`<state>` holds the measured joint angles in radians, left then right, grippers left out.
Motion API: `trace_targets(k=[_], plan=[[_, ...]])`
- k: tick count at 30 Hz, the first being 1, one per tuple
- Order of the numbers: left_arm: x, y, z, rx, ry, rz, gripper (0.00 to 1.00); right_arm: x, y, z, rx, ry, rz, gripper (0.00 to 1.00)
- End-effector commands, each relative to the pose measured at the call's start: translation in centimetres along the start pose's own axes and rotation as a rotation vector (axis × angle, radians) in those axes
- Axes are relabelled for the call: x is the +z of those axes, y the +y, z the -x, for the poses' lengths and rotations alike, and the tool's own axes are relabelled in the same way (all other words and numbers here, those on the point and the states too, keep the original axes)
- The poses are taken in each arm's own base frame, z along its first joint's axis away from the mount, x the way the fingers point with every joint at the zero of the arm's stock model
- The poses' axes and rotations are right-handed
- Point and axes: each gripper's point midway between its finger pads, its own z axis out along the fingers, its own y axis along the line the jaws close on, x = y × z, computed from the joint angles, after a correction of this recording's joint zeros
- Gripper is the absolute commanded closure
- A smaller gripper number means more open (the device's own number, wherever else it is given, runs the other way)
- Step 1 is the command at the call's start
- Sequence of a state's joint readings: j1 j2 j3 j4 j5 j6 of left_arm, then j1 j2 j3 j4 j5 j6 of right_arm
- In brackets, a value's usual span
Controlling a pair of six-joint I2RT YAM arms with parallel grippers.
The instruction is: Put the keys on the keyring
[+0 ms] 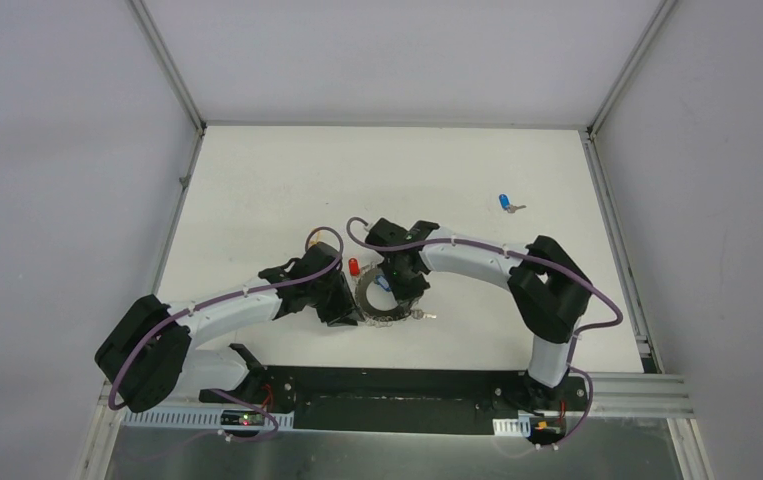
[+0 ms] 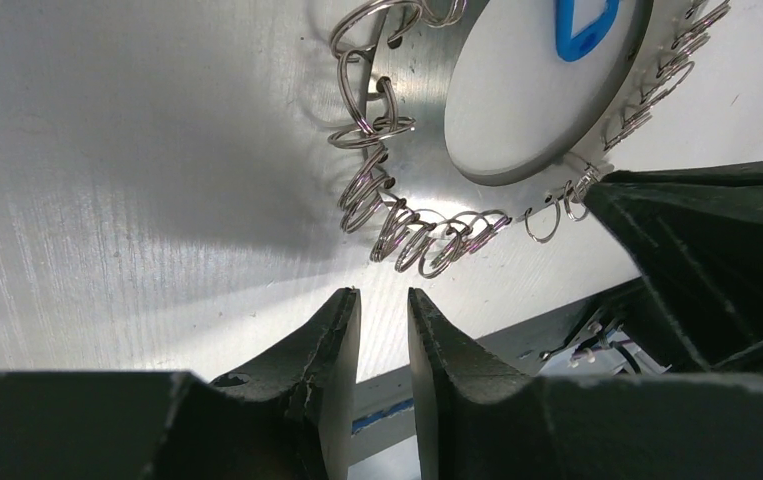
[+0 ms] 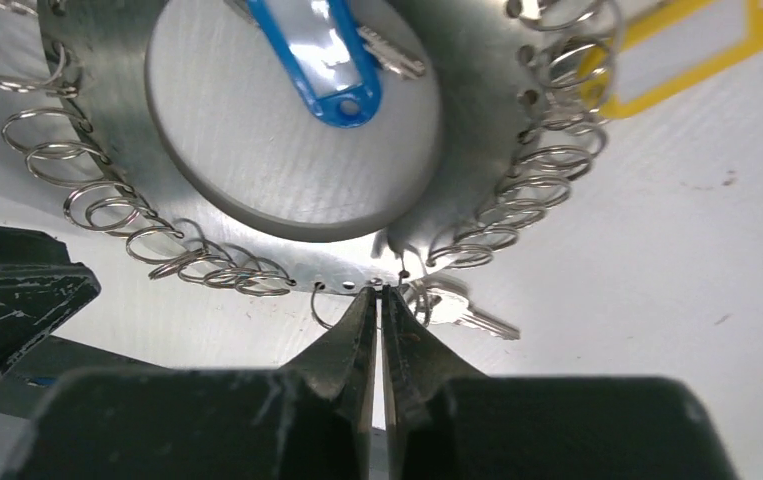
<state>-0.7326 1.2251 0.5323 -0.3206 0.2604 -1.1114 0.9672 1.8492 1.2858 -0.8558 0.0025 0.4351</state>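
Toward the middle of the table's point(image 1: 257, 180) near edge, between the two arms: keyring point(image 3: 467, 190), a flat circular band of brushed grey metal. Rim punched with small holes, springy wire loops point(image 2: 427, 235) threaded through them all round, wreath-like. In its hollow centre, the bare table top point(image 3: 287, 180). On the table there, a blue-tagged key point(image 3: 322, 60): glossy plastic fob, toothed silver blade. At the band's outer rim, a bare silver key point(image 3: 457, 308), flat on the table. Just outside the band in the right wrist view, a yellow tag point(image 3: 687, 45): plastic frame around a pale window.

Right gripper point(image 3: 379, 292): dark tapered fingers drawn in to a hairline slit, tips shut at the keyring's punched rim, right beside the silver key. Left gripper point(image 2: 384, 295): fingers parted by a narrow slot, nothing between them, tips just short of the loops, not touching.

Just beside the keyring, toward the far edge, a red-headed key point(image 1: 354, 266). Well apart, toward the far right corner, a second blue key point(image 1: 505, 203), small silver blade showing.
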Motion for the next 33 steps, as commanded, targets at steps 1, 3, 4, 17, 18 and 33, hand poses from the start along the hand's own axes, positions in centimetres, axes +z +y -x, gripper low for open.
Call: trace_targets(k=[1, 3, 4, 17, 18, 33], plan=[[0.1, -1.0, 0.7, 0.016, -0.03, -0.019, 0.75, -1.8, -1.5, 1.1, 0.009, -0.058, -0.018, 0.93], [0.1, -1.0, 0.7, 0.018, -0.028, -0.02, 0.75, -1.6, -2.2, 1.1, 0.018, -0.05, -0.027, 0.93], [0.1, -1.1, 0.7, 0.02, -0.028, -0.021, 0.75, -1.6, -2.5, 1.2, 0.023, -0.048, -0.03, 0.93], [-0.2, -1.0, 0.7, 0.017, -0.041, -0.031, 0.75, -2.3, -3.4, 1.0, 0.082, -0.037, 0.055, 0.81], [-0.3, -1.1, 0.7, 0.016, -0.041, -0.034, 0.75, -2.5, -3.1, 1.0, 0.093, -0.038, 0.081, 0.8], [-1.0, -0.6, 1.1, 0.033, -0.077, -0.014, 0.75, -2.3, -0.6, -0.1, 0.167, -0.038, 0.344, 0.57]])
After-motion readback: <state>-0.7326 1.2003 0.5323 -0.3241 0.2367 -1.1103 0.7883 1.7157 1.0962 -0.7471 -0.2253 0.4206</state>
